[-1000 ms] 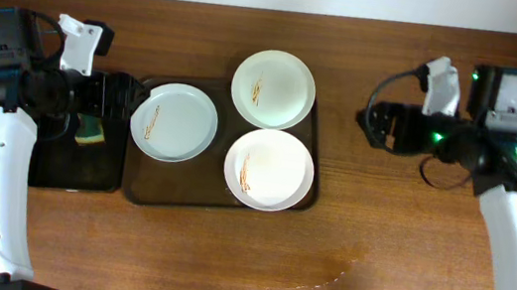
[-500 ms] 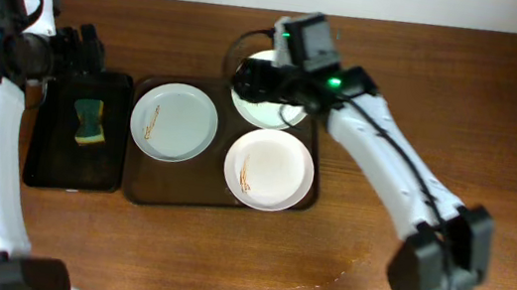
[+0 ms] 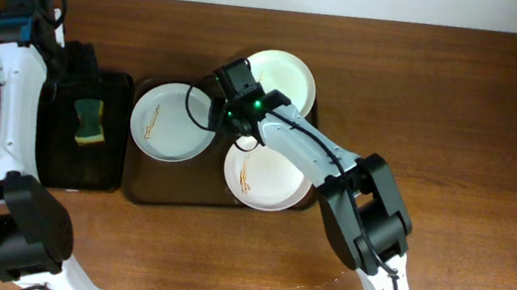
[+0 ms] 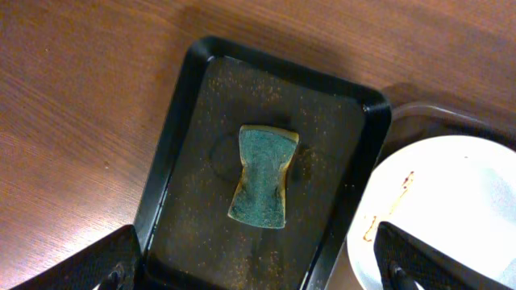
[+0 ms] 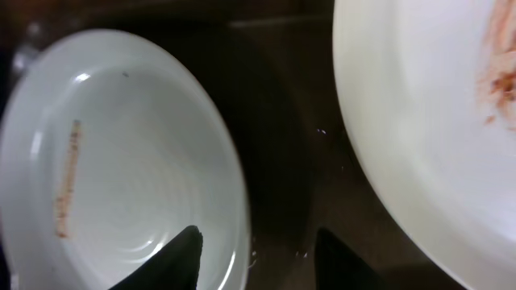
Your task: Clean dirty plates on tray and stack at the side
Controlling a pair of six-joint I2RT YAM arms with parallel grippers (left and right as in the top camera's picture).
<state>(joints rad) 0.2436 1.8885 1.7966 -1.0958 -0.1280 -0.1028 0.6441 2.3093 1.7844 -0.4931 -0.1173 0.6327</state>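
White plates, three of them, lie on the brown tray (image 3: 172,196) in the middle of the counter (image 3: 449,220). The left plate (image 3: 169,125) is at centre left, the upper plate (image 3: 285,76) is toward the top and seems to overlap the tray's far rim, and the lower plate (image 3: 272,179) is just below it. Orange-brown smears show on the left and lower plates, and the right wrist view shows streaks on both plates it sees. No plate looks wiped and no stack stands at the side, so I judge the task barely begun.

The green sponge (image 4: 262,173) lies untouched in the black tray (image 4: 201,105) at the left of the frame. The left jaws hang spread wide above it, grasping nothing. The right jaws sit low between the plates, parted. One tip is over what looks to be the left plate's face and the other over bare tray, so the rim lies between them, not yet pinched.

Left to do: take the sponge, wipe each plate, then pile all three beside the tray.
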